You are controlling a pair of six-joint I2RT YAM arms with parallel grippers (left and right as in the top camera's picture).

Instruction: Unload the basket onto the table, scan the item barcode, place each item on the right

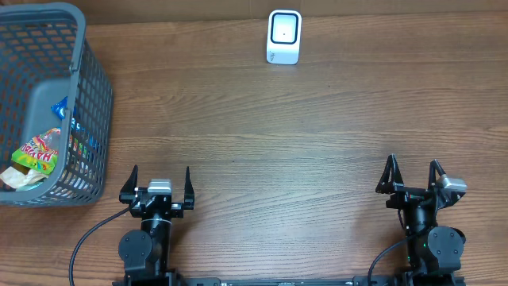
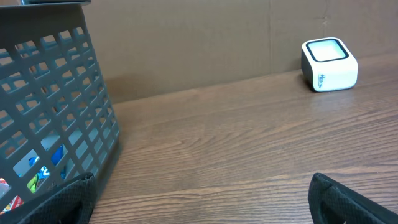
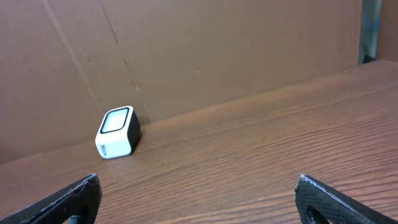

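Snack packet [image 1: 37,152] — left of left gripper [image 1: 161,172].

A brown wood-grain table [image 1: 317,143] fills the view, its grain running side to side. Along the far edge stands a plain cardboard wall [image 3: 217,50], creased, evenly lit.

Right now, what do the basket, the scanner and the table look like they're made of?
Basket: likely grey plastic, matte; its walls are a molded open grid. Scanner: white plastic housing by the look, smooth, slightly glossy, with a dark-rimmed window. Table: wood or wood-look laminate, low sheen; brown grain lines show.
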